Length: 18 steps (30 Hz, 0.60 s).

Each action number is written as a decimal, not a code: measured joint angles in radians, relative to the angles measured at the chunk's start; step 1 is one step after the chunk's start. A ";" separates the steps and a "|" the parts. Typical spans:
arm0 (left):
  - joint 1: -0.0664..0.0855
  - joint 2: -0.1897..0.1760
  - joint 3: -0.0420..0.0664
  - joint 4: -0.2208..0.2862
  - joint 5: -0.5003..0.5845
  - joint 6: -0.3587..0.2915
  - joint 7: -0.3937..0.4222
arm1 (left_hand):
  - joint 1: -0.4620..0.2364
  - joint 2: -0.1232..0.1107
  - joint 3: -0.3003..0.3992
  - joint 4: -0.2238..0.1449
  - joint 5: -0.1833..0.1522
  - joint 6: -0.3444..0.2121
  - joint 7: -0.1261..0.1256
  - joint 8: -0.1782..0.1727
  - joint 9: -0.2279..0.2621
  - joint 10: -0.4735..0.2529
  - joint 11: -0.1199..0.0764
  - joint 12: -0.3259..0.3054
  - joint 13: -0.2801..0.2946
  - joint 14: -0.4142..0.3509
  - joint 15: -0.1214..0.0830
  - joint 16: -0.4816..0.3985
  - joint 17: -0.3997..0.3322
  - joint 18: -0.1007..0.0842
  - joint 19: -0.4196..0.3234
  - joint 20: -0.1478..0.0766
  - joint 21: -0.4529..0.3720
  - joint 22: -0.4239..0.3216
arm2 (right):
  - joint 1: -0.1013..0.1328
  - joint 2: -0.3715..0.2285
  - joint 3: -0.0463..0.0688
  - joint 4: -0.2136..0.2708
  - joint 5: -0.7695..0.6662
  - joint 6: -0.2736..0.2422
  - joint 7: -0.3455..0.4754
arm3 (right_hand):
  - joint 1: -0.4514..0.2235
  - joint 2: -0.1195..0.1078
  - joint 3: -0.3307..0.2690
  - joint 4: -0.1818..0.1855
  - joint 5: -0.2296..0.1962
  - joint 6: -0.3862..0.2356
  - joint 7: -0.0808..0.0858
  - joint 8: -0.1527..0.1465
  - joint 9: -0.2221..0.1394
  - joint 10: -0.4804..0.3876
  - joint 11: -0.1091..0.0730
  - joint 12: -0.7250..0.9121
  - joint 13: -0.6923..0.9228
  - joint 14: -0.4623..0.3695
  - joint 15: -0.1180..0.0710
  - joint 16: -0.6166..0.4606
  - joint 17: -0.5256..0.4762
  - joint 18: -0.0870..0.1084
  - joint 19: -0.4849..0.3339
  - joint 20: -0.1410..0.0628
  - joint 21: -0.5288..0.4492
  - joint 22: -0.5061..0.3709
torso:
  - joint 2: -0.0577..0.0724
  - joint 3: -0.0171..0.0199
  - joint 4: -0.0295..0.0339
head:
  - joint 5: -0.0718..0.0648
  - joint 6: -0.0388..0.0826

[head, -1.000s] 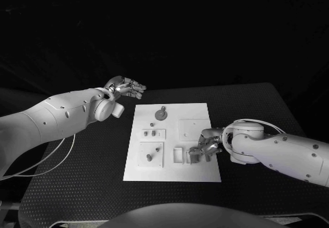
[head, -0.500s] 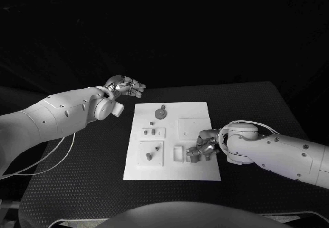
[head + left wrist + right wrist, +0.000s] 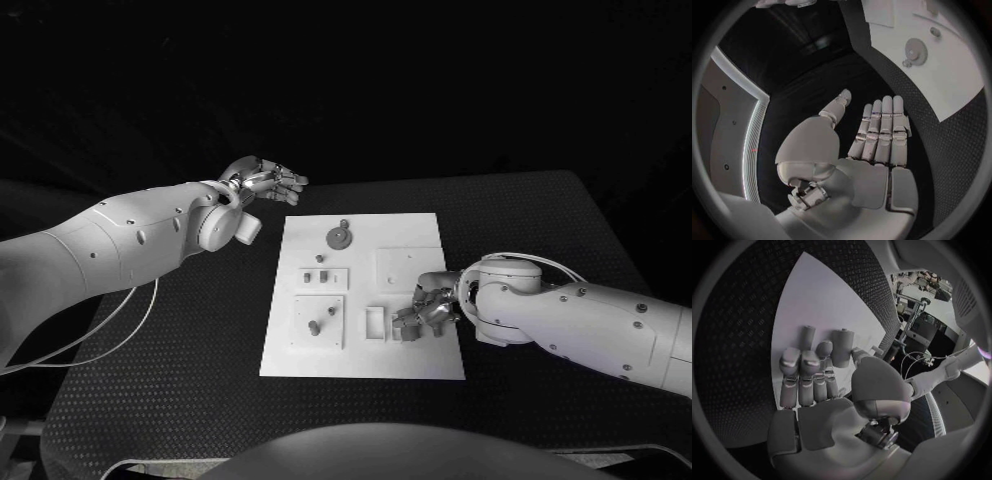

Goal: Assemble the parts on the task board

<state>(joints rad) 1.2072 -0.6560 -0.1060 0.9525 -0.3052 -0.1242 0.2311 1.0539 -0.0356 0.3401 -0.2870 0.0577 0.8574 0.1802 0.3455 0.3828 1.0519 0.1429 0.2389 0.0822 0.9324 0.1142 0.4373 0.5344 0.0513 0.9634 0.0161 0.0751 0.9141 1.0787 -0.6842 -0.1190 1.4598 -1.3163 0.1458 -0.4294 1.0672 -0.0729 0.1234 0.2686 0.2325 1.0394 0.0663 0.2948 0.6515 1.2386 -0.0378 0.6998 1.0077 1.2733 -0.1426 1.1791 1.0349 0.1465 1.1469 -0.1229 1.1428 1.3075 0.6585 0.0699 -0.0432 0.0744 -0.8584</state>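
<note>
Step in hand: right hand (image 3: 428, 312) works at near-right part of task board (image 3: 411, 365), fingers curled around small part (image 3: 841, 347); firm hold not confirmed. Left hand (image 3: 264, 184) idle beyond board's far-left corner, flat, holding nothing. Gear part (image 3: 339, 237) lies at board's far end. Next, you seat part squarely.

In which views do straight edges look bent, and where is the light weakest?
Left wrist view: the task board edge curves from fisheye distortion behind the left hand. Right wrist view: the board's edges bend likewise round the right hand. Head view: edges stay straight, the board is bright, and everything beyond the table is black.
</note>
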 measured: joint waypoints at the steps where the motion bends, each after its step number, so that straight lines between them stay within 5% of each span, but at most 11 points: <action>1: 0.000 0.000 0.000 0.000 0.000 0.000 0.000 | 0.000 0.000 0.000 0.000 0.000 0.000 0.000 0.000 0.000 0.000 0.000 0.000 0.000 0.000 0.000 0.000 0.000 0.000 0.000 0.000 0.000 0.000 | 0.000 0.000 0.000 0.001 0.001 -0.001 0.000 | 0.024 0.004 -0.010 -0.011 0.001 0.000 0.000 -0.004 0.000 0.000 0.000 0.000 0.002 0.000 0.000 0.000 0.001 0.000 0.000 0.000 0.000 0.000 | 0.000 -0.0001 0.0000 | 0.000 -0.001; 3: 0.000 -0.001 0.000 0.000 0.000 0.000 0.000 | 0.000 0.000 0.000 0.000 0.000 0.000 0.000 0.000 0.000 0.000 0.000 0.000 0.000 0.000 0.000 -0.004 0.000 0.000 0.000 0.000 0.000 0.000 | 0.001 -0.002 0.001 0.003 0.003 -0.003 -0.001 | 0.069 0.015 -0.037 -0.038 0.004 0.000 0.000 -0.012 0.000 0.002 -0.002 0.000 0.003 0.000 0.000 0.000 0.004 0.000 -0.004 0.004 0.000 0.000 | 0.000 -0.0001 0.0000 | 0.000 -0.002; 5: 0.000 -0.001 0.000 0.000 0.000 0.000 0.000 | 0.000 0.000 0.000 0.000 0.000 0.000 0.000 0.000 0.000 0.000 0.000 0.000 0.000 0.000 0.000 -0.004 0.000 0.000 0.000 0.000 0.000 0.000 | 0.001 -0.004 0.001 0.005 0.007 -0.008 -0.001 | 0.088 -0.002 -0.051 -0.053 0.012 -0.001 0.000 -0.012 0.000 0.003 -0.003 0.000 0.004 -0.001 0.002 -0.003 0.005 0.000 -0.006 0.006 0.000 0.000 | 0.000 0.0005 0.0000 | 0.000 -0.002; 14: 0.000 -0.004 0.000 0.000 0.000 0.002 -0.001 | 0.000 0.000 0.000 0.000 0.000 0.000 0.000 0.000 0.000 0.000 0.000 0.000 0.000 0.000 0.000 -0.004 0.001 0.000 0.000 0.000 0.000 0.000 | -0.001 -0.032 -0.003 0.035 0.056 -0.036 -0.011 | 0.127 -0.020 -0.033 -0.034 0.014 0.019 0.003 -0.014 0.002 0.020 -0.001 -0.007 0.003 0.000 0.003 -0.005 0.014 0.000 -0.022 0.022 0.006 0.000 | 0.000 0.0011 -0.0008 | 0.001 -0.005; 18: 0.000 -0.005 0.000 0.000 0.000 0.002 -0.002 | -0.008 -0.001 0.000 0.000 0.000 0.000 0.000 0.000 0.000 0.000 0.000 0.000 0.000 0.000 0.000 -0.004 0.002 0.000 0.000 0.000 0.000 0.000 | 0.007 -0.045 -0.006 0.054 0.082 -0.045 -0.020 | 0.093 0.027 -0.044 -0.046 0.014 0.031 -0.002 -0.021 -0.005 0.028 0.000 -0.018 0.000 0.000 0.004 -0.005 0.020 0.009 -0.027 0.037 0.019 0.000 | 0.000 0.0011 -0.0011 | 0.001 -0.005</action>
<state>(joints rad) 1.2073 -0.6613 -0.1060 0.9523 -0.3052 -0.1218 0.2291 1.0454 -0.0362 0.3401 -0.2870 0.0576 0.8574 0.1802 0.3455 0.3829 1.0519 0.1429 0.2389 0.0823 0.9324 0.1142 0.4333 0.5362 0.0509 0.9634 0.0162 0.0751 0.9142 1.0861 -0.7297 -0.1254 1.5140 -1.2344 0.1013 -0.4496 1.1604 -0.0456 0.0789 0.2223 0.2465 1.0699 0.0646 0.2733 0.6468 1.2669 -0.0379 0.6817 1.0072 1.2737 -0.1387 1.1742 1.0549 0.1552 1.1203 -0.0854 1.1616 1.3075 0.6583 0.0709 -0.0443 0.0756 -0.8637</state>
